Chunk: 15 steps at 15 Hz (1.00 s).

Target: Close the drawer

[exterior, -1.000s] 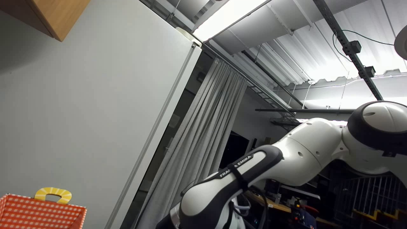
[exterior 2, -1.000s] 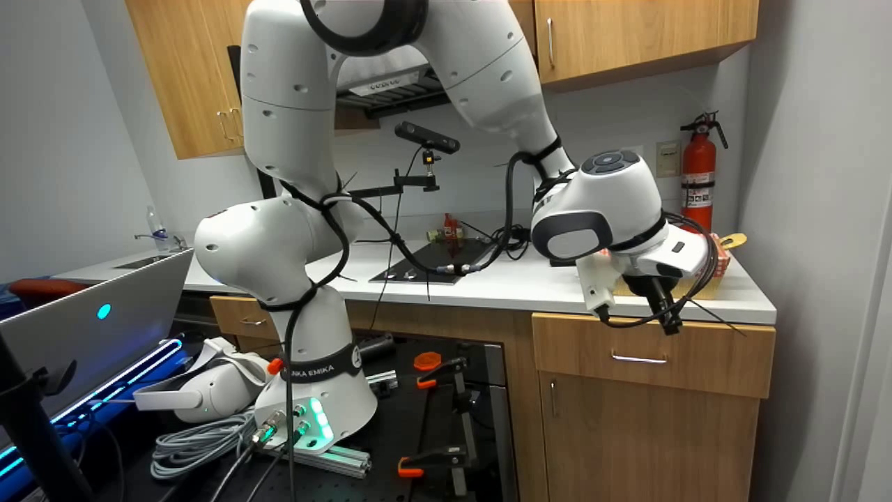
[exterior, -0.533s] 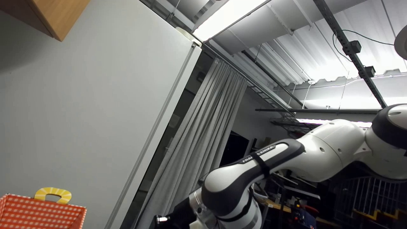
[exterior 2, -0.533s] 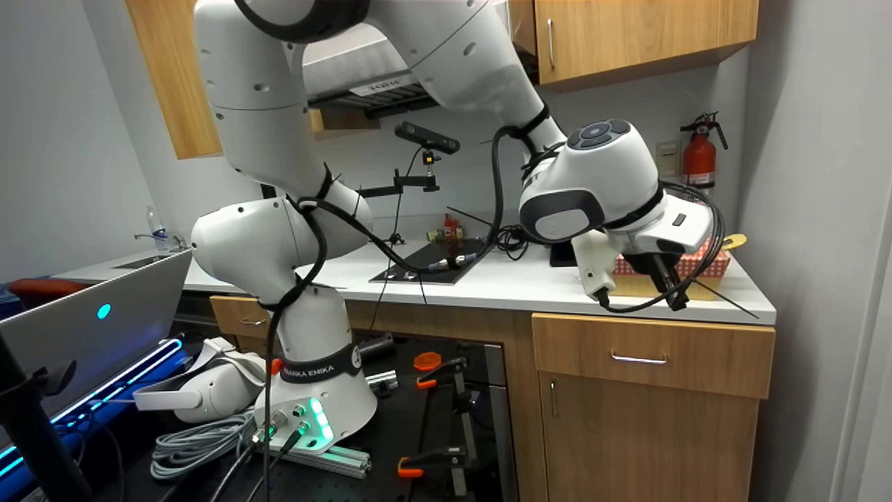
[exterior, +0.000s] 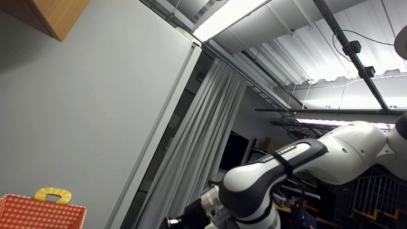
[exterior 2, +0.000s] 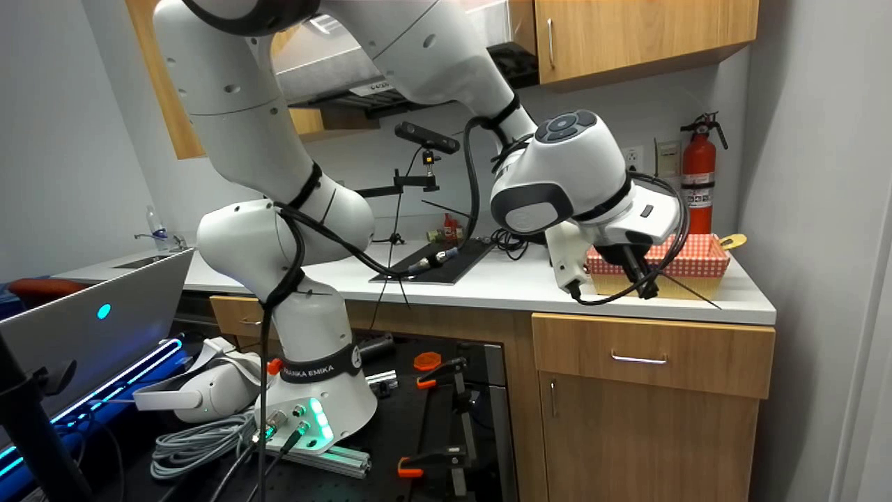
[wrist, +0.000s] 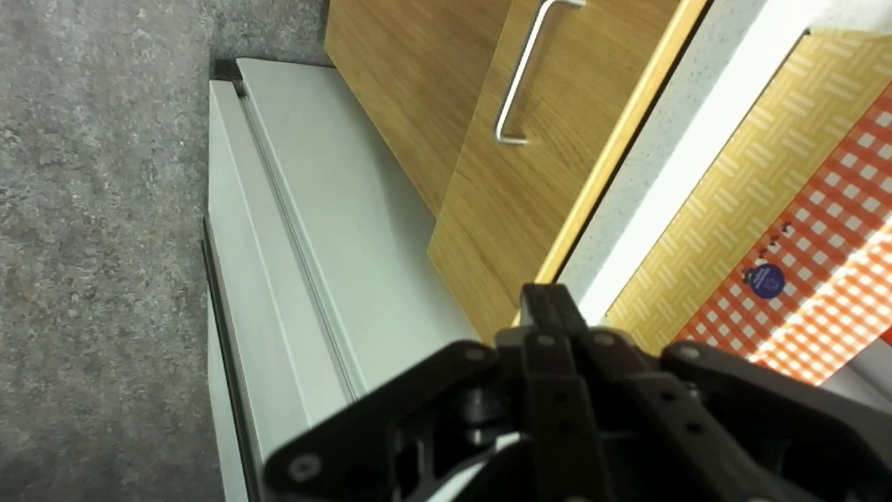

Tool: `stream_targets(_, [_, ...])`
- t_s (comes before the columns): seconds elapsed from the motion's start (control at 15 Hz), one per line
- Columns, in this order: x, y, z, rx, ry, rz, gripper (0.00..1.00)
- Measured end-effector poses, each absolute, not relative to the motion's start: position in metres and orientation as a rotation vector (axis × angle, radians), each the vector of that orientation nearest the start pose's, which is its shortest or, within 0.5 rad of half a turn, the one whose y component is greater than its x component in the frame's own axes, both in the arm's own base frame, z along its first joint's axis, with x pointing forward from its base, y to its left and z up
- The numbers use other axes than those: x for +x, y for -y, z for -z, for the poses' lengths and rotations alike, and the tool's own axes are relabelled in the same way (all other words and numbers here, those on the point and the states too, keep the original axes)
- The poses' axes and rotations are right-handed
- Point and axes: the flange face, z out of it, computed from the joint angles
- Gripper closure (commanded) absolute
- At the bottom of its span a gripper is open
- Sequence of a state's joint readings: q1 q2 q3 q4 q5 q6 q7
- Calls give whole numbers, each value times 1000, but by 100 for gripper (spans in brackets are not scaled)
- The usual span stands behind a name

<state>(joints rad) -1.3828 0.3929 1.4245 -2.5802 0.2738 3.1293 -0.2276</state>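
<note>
Drawer (exterior 2: 651,341) looking nearly shut
We are noting the gripper (wrist: 551,305) pressed together, holding nothing, presumably as a blunt pusher; we are judging the handle (wrist: 521,70) unneeded.

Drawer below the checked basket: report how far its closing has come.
Seemingly done: the drawer looks shut or nearly so, close under the counter edge. In hand: nothing gripped; the fingers are together, away from the handle. Left: perhaps a final push, as a flush fit can't be confirmed.
</note>
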Motion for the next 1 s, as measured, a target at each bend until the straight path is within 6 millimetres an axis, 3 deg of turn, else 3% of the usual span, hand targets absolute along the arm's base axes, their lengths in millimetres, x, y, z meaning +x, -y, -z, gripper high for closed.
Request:
stream_targets(0.6, [447,-3,-292,-2680,-82,651,1])
stream_targets(1.0, [437,18,-304,-2706,-43,713,0])
